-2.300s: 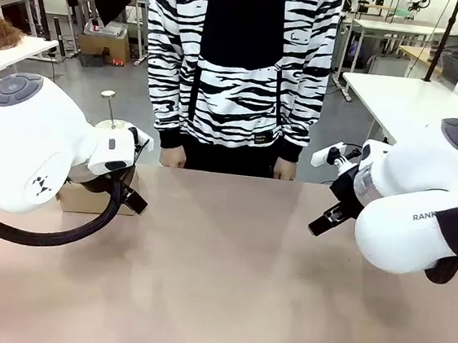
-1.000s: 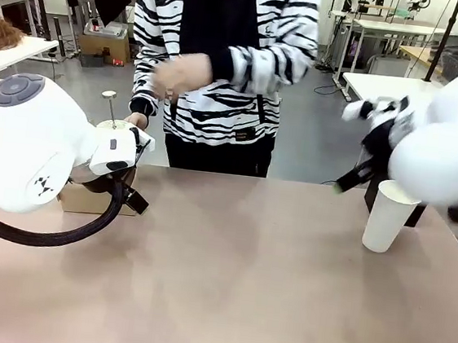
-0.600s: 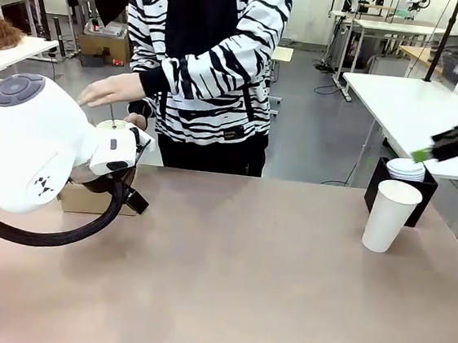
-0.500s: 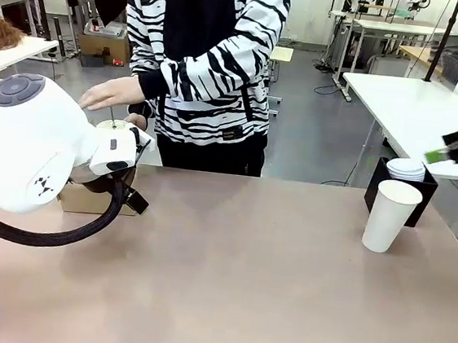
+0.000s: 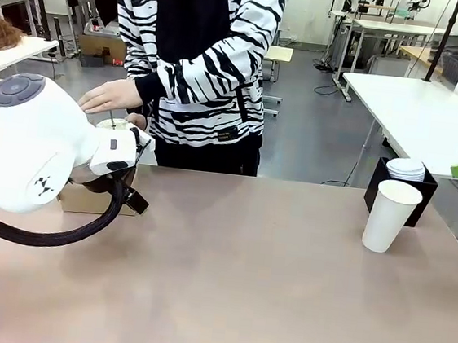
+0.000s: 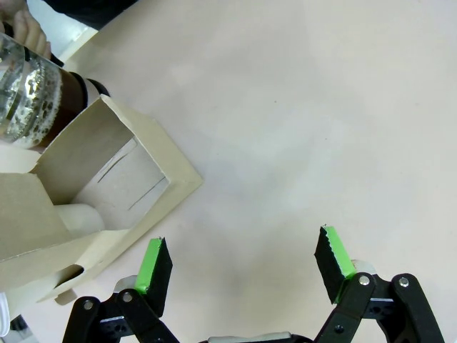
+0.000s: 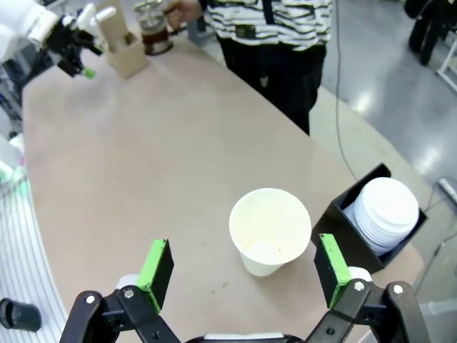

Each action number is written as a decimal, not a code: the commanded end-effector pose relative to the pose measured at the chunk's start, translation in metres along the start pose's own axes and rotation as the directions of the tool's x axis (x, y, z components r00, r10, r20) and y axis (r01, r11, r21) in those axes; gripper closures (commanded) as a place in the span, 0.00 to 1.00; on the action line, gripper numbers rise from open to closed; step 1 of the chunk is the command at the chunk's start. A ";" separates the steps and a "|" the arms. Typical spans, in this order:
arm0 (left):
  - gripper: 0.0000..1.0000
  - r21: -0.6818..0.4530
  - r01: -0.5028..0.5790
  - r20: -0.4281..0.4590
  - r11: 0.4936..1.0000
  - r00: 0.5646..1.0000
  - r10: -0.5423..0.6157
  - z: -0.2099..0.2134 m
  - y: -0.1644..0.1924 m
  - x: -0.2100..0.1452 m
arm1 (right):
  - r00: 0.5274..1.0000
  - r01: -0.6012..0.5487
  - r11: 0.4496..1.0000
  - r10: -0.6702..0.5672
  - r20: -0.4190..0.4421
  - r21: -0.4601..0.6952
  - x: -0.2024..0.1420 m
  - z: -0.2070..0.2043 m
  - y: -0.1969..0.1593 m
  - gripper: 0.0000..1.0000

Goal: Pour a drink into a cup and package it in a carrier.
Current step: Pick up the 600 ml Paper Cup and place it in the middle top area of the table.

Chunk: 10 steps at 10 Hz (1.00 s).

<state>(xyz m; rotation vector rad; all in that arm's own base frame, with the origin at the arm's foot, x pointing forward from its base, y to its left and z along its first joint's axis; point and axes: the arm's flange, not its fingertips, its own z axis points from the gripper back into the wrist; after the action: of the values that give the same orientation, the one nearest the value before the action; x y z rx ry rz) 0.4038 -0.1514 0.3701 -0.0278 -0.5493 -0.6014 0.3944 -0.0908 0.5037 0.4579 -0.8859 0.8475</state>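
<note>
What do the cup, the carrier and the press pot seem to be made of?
The cup: white paper, it seems, matte, with a thin rim. The carrier: brown cardboard, dull, with cut slits and folded edges. The press pot: probably clear glass, glossy with bright reflections; the dark drink shows through it.

Bright, even, sharp; wide-angle wrist views

I have open desk (image 5: 235,270) across the whole middle and near side. Far right, the cup (image 5: 390,215) stands just before the black box (image 7: 335,214). Far left, the carrier (image 5: 87,199), press pot (image 6: 32,100) and a person's hand (image 5: 110,95) crowd together.
</note>
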 end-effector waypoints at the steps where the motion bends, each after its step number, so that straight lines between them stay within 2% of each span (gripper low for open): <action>1: 0.00 0.000 0.000 0.001 1.000 1.000 0.000 0.000 0.000 0.000 | 1.000 -0.018 1.000 0.018 0.003 -0.010 0.006 0.006 0.001 0.00; 3: 0.00 0.000 0.000 0.001 1.000 1.000 0.000 0.000 0.000 0.000 | 1.000 -0.003 1.000 0.002 -0.012 -0.010 0.005 0.000 0.003 0.00; 4: 0.00 0.000 0.000 0.001 1.000 1.000 0.000 0.000 0.000 0.000 | 0.996 0.042 0.999 -0.044 0.081 0.017 -0.020 -0.004 -0.011 0.00; 6: 0.00 0.000 0.000 0.001 1.000 1.000 0.000 0.000 0.000 0.000 | 0.968 0.022 0.997 -0.039 0.248 0.072 -0.074 -0.009 -0.026 0.00; 10: 0.00 0.000 0.000 0.001 1.000 1.000 0.000 0.000 0.000 0.000 | 0.888 -0.085 0.996 0.074 0.453 0.003 -0.151 -0.045 -0.033 0.00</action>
<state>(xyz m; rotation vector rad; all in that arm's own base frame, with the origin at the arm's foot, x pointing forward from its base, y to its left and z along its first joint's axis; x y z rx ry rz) 0.4038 -0.1512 0.3702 -0.0277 -0.5493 -0.6010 0.3718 -0.1512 0.3808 0.6466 -1.2870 0.7909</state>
